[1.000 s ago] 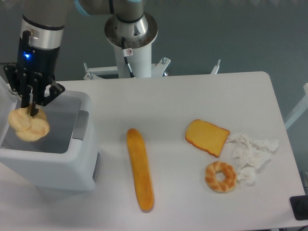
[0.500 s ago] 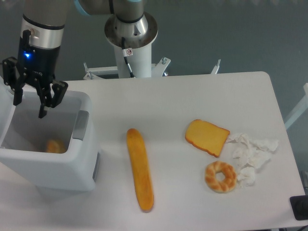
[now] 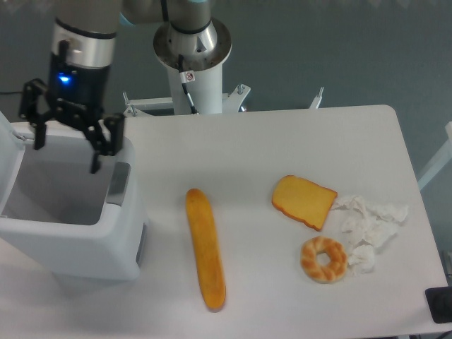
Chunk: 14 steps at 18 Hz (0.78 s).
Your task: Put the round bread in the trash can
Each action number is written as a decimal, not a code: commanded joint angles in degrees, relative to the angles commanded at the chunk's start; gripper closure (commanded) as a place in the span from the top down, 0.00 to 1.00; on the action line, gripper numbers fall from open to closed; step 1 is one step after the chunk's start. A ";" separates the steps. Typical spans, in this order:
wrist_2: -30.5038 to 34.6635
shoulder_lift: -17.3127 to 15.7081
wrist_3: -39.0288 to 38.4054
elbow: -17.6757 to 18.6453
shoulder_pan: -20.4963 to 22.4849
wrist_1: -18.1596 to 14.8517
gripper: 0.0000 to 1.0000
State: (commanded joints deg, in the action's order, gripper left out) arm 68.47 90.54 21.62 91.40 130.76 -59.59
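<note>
The trash can (image 3: 106, 240) is a large white-grey boxy bin at the table's left, its rectangular mouth open upward. The round bread is not visible; the inside of the bin shows only grey walls from here. My gripper (image 3: 65, 152) hangs over the bin's mouth near its back right part, with both black fingers spread wide apart and nothing between them.
A long orange baguette (image 3: 205, 248) lies just right of the bin. A yellow toast slice (image 3: 304, 201), a ring donut (image 3: 324, 259) and crumpled white paper (image 3: 369, 226) lie at the right. The robot base (image 3: 192, 49) stands behind the table.
A second ago my gripper held the round bread over the bin. It opened, the bread dropped inside and is now out of sight. The gripper has moved right and a little up.
</note>
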 joint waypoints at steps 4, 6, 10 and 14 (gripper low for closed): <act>1.92 -0.97 2.10 0.27 5.72 -0.09 1.00; 6.31 -1.06 3.07 0.27 6.35 -0.26 1.00; 14.22 -0.80 8.85 1.50 6.61 -0.70 1.00; 19.42 -1.06 14.92 0.98 7.05 -4.92 1.00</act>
State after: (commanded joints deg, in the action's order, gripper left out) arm 87.88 89.47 36.54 92.38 137.81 -64.51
